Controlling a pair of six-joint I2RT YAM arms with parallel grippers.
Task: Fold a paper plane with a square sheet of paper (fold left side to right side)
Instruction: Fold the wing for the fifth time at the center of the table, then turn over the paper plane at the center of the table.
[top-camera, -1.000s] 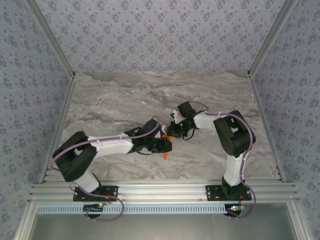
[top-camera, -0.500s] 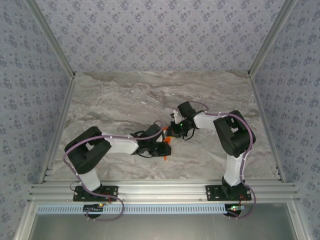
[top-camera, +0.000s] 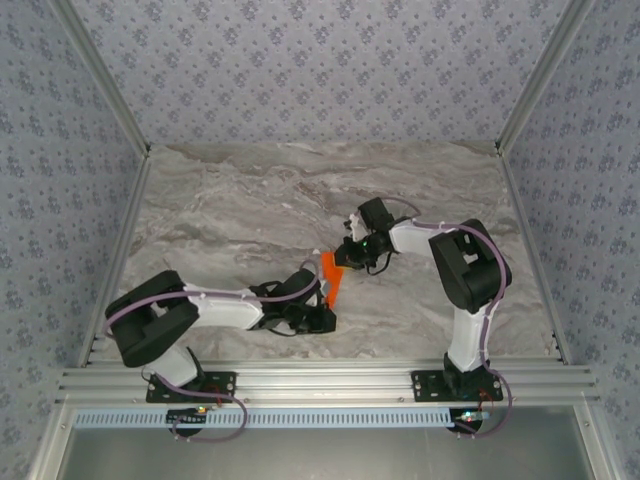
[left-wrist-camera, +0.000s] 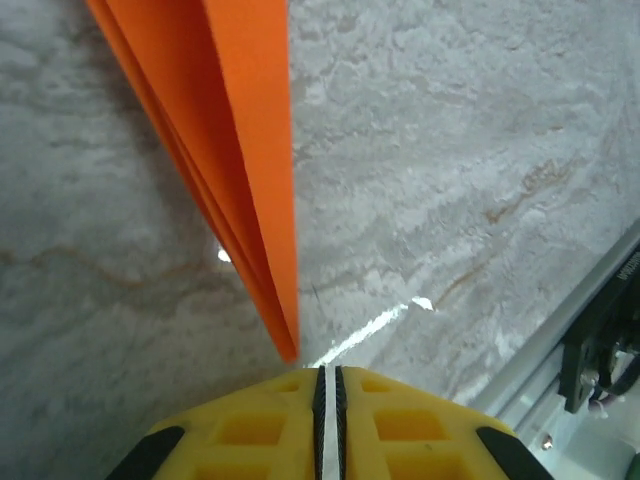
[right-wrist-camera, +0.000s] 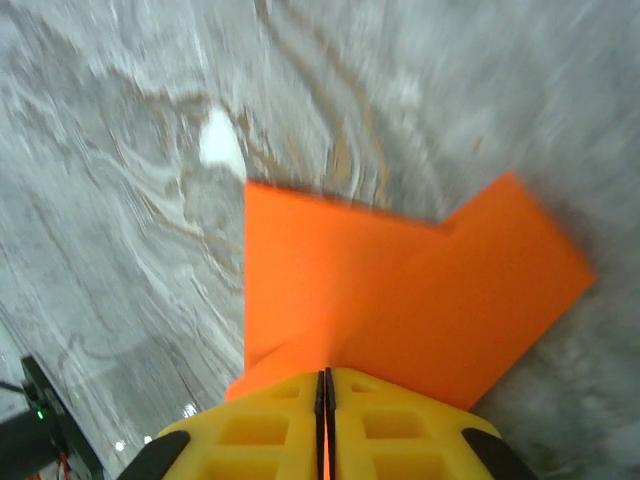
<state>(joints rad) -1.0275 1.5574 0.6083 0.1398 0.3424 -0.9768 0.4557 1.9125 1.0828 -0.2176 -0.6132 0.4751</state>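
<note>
The square sheet of paper is folded into a narrow orange paper plane (top-camera: 331, 277), pointed toward the near edge in the top view. My right gripper (top-camera: 344, 257) is just opening at its far end. In the right wrist view the orange folds (right-wrist-camera: 400, 300) spread out ahead of my right gripper (right-wrist-camera: 326, 372), with a sliver of orange between the pads. My left gripper (top-camera: 321, 317) sits just short of the near tip. In the left wrist view the paper plane (left-wrist-camera: 240, 150) ends right ahead of my left gripper (left-wrist-camera: 328, 370), whose jaws are slightly open with nothing between them.
The grey marble table (top-camera: 230, 210) is walled in by patterned panels at the back and sides. An aluminium rail (top-camera: 320, 380) runs along the near edge, and it is close to my left gripper on the right of the left wrist view (left-wrist-camera: 600, 330).
The left arm has drawn back toward the near edge and its gripper has come off the paper. More of the orange plane now shows. The right gripper has stayed on its end.
</note>
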